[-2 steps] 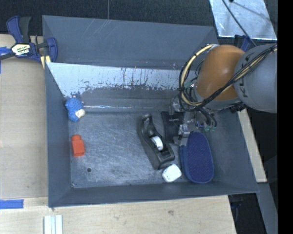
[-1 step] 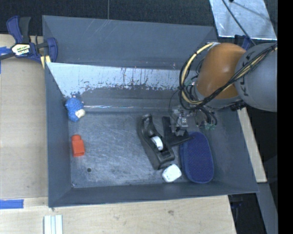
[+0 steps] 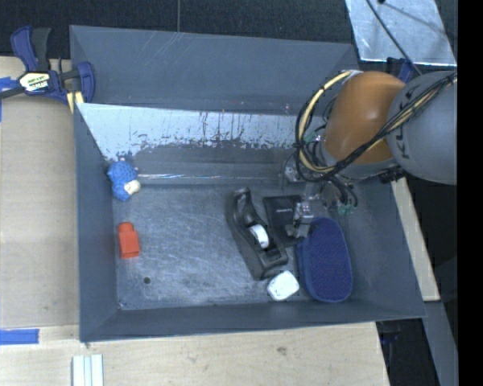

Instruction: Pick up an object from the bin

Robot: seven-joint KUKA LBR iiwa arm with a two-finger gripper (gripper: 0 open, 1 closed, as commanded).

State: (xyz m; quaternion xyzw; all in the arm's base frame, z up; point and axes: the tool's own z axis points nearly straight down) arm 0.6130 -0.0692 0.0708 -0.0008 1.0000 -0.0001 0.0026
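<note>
Grey metal bin (image 3: 185,256), floor scratched. Hand (image 3: 303,219) right of centre, beside black tape dispenser (image 3: 256,236) and blue oval brush (image 3: 326,262); open or closed: cannot tell.

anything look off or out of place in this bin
Nothing really stands out. The black tape dispenser lies slantwise beside the blue oval pad, with the gripper by them, which is normal for loose bin items. The bin's back wall shows dark streaky scuffs, apparently just wear.
</note>
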